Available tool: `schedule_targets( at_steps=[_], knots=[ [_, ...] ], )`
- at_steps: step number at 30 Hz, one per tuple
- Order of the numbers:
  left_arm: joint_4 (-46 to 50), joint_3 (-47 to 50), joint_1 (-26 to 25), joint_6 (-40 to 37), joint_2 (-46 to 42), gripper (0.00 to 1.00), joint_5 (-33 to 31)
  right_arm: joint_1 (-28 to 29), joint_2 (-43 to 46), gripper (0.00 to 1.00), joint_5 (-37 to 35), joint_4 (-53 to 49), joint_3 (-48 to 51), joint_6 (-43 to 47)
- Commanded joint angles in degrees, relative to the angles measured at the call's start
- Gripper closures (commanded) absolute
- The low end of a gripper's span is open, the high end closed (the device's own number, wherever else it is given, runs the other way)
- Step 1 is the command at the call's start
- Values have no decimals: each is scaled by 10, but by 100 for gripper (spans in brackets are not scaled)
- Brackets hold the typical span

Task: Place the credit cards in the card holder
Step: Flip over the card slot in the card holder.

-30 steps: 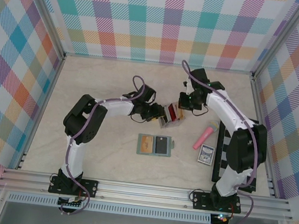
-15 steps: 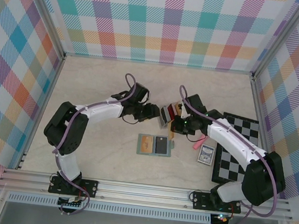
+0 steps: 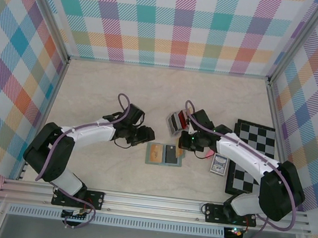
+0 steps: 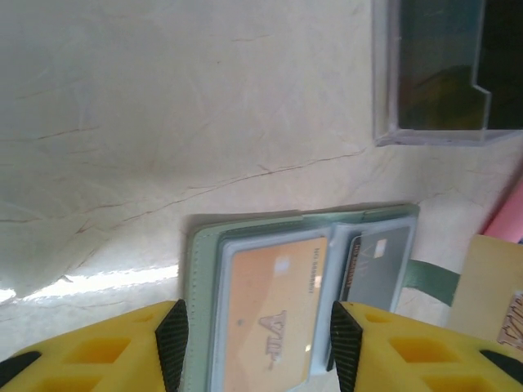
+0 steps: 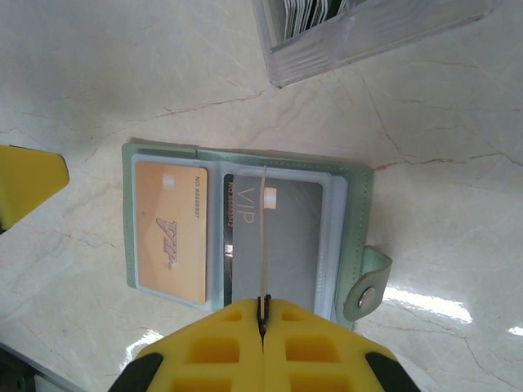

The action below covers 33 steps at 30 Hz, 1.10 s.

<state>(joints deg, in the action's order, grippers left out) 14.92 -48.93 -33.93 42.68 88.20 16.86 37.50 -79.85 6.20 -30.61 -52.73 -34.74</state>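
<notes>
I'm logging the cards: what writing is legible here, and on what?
"VIP": orange card in the card holder.
"VIP": dark card beside it.
Small number line along each card's edge: roughly legible, "NO" and then mostly 8s.
Box print: too small to read.

light: bright, even | glare: streaks on tabletop (image 5: 425,302) | focus: wrist views soft
</notes>
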Motion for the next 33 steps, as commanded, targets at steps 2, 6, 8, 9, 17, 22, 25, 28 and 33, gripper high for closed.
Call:
schedule_targets(
  at_steps=[2, 6, 8, 9, 17, 22, 25, 28, 33],
  knots=[
    [2, 16, -3, 10, -11, 49, -11, 6, -12, 100, -3, 20, 4, -8],
    [5, 18, -7, 10, -3, 49, -6, 7, -23, 100, -11, 20, 3, -9],
    [5, 22, -9, 9, -2, 49, -10, 7, -26, 100, -22, 16, 3, -8],
    [5, 24, -9, 9, -1, 49, -10, 7, -27, 100, -25, 14, 3, -7],
    [-5, 26, -16, 6, 20, 52, 9, 8, -45, 100, -59, -3, 11, -8],
    [-12, 31, -20, 4, 32, 53, 13, 8, -48, 100, -57, 9, 25, -9],
    [-16, 32, -25, 5, 40, 54, 16, 8, -54, 100, -54, 23, 32, -12],
    [-19, 34, -29, 5, 50, 55, 17, 8, -61, 100, -50, 36, 38, -16],
    [-27, 38, -37, 5, 68, 57, 17, 8, -67, 100, -41, 57, 51, -23]
  ],
)
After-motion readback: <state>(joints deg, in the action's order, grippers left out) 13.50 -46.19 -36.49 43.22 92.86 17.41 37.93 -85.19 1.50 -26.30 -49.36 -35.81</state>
